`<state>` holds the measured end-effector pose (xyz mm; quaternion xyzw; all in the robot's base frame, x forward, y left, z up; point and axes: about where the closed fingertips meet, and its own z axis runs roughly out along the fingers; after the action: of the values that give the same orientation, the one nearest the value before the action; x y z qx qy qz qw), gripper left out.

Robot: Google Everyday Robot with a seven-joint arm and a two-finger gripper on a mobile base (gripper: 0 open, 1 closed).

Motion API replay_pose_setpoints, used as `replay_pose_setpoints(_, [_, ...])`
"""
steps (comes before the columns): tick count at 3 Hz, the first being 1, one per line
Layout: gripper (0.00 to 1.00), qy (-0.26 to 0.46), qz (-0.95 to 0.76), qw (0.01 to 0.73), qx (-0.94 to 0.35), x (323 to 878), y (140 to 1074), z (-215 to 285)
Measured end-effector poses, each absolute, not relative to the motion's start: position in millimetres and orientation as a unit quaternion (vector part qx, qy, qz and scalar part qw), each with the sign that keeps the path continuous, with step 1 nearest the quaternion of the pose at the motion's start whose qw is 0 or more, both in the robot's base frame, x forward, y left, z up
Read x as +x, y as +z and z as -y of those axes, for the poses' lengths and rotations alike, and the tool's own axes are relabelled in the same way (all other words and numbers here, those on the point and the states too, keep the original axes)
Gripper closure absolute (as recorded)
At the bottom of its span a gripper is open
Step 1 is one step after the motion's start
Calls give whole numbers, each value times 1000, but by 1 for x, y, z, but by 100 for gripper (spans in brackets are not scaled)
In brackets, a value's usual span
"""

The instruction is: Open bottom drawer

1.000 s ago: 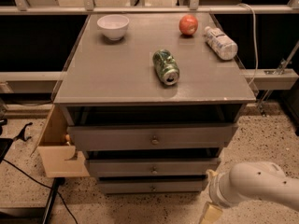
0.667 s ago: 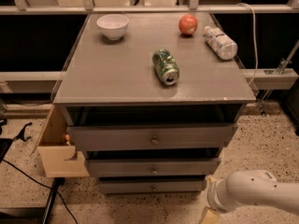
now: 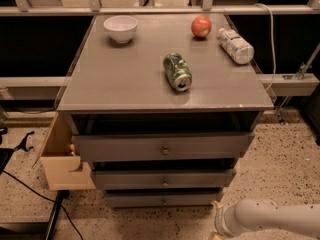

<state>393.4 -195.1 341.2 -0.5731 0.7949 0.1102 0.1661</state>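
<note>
The bottom drawer (image 3: 162, 199) is the lowest of three stacked grey fronts under the grey cabinet top (image 3: 125, 79). It is a long flat panel with a small round metal knob (image 3: 163, 201). Above it are the middle drawer (image 3: 162, 179) and the widest top drawer (image 3: 162, 147). My white arm (image 3: 270, 218) comes in at the bottom right, low beside the cabinet. My gripper (image 3: 216, 229) is at the arm's left end near the lower frame edge, just right of and below the bottom drawer; it is mostly cut off.
On the cabinet top lie a white bowl (image 3: 121, 28), a red apple (image 3: 201, 26), a plastic bottle on its side (image 3: 236, 45) and a green can on its side (image 3: 177, 71). A tan wooden box (image 3: 60, 159) stands at the cabinet's left. Cables lie on the speckled floor at left.
My arm has sunk lower and slightly left in the view, so less of the gripper shows. The drawers and objects have not moved.
</note>
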Motion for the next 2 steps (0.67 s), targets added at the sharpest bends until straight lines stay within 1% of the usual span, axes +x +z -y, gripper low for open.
replay_pose_setpoints(1, [0,128,-796,159,-570,383,320,188])
replay_pose_setpoints(2, [0,128,-796,159,-570,383,320,188])
